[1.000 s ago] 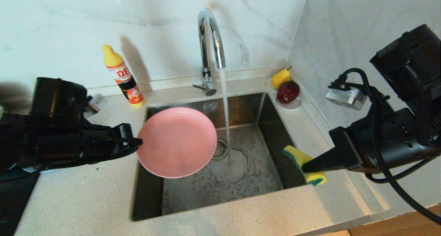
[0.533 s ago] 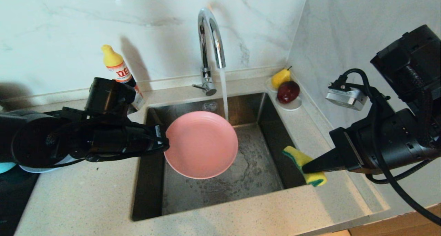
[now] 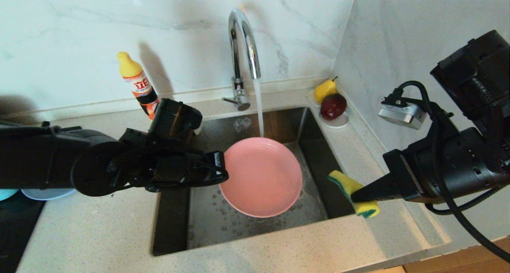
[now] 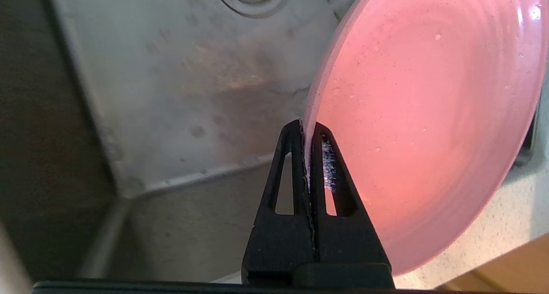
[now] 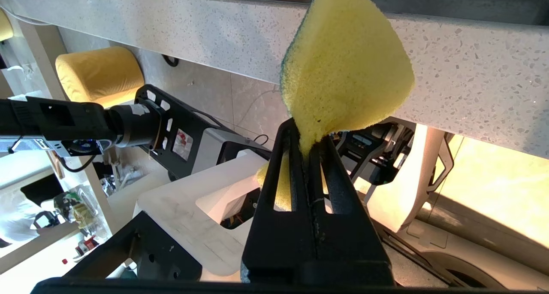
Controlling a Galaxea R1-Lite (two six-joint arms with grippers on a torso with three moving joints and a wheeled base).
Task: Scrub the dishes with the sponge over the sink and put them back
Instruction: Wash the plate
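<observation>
Plate (image 3: 261,177) rim pinched by left end effector (image 3: 224,173) (over sink (image 3: 314,145)).

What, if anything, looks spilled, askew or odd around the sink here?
Nothing is spilled or broken. The chrome tap runs, its stream landing on the far rim of the round pink plate, held tilted over the steel sink by the left pincer. The yellow-and-green sponge is squashed in the right pincer.
</observation>
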